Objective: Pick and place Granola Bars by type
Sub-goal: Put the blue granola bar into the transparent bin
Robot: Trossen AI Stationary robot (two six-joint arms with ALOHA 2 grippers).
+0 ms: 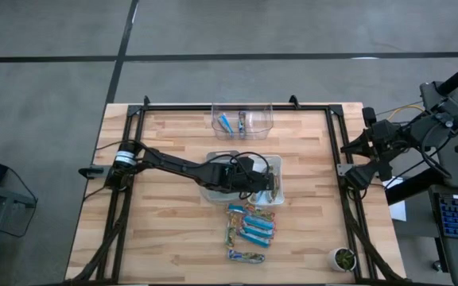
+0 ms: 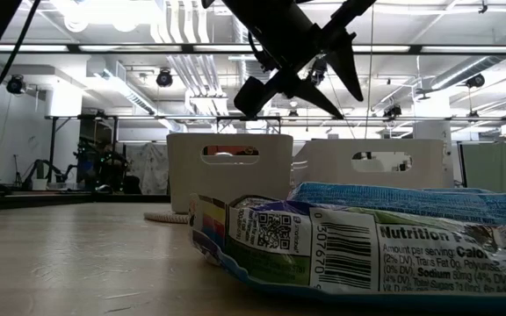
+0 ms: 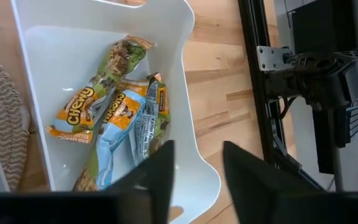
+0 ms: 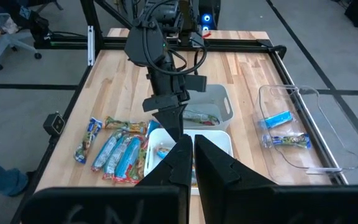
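The left claw hangs over the white bin near the middle of the table, its fingers apart with nothing between them. Below it, several tan-and-gold granola bars lie heaped in that bin, one showing a pale blue face. More bars, mostly blue, lie in a loose cluster on the table just in front of the bins, and two sit in the clear bin at the far edge.

The likeliest slip I can see is a mixed bin: wrappers overlap in the pile, so a downward grab could catch two bars at once or the wrong kind. The claw also sits close to the white bin's wall, and a low sideways move could clip the rim and shove the bin, which touches a grey bin beside it.

The right claw waits closed and empty, off the table's right side. A small green-topped pot stands at the near right corner, well clear.
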